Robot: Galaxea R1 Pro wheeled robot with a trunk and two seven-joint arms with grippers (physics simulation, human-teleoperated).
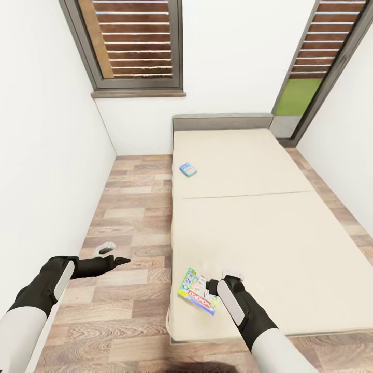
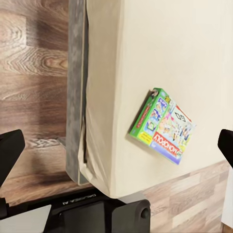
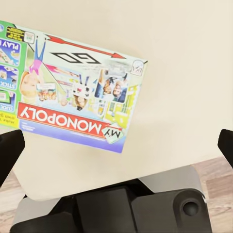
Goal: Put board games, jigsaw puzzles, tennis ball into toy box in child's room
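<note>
Slatted brown blinds (image 1: pixel 135 36) cover the window (image 1: pixel 124 46).

Bed (image 1: pixel 248 223): matt beige cloth mattress, smooth. Floor (image 1: pixel 129 217): grained wood planks, low sheen. Board game (image 1: pixel 197 297): printed cardboard box, slightly glossy. Walls (image 1: pixel 46 145): plain matt white.

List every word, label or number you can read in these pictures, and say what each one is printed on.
"MY MONOPOLY": red banner on the white and green board game lying on the bed.
"GO": same box, by the red arrow.
"PLAY": green side panel of that box; the smaller print beneath is too blurred to read.
Small blue board game: print too small to read.
Embossed letters on the left wrist mount: illegible.
</note>
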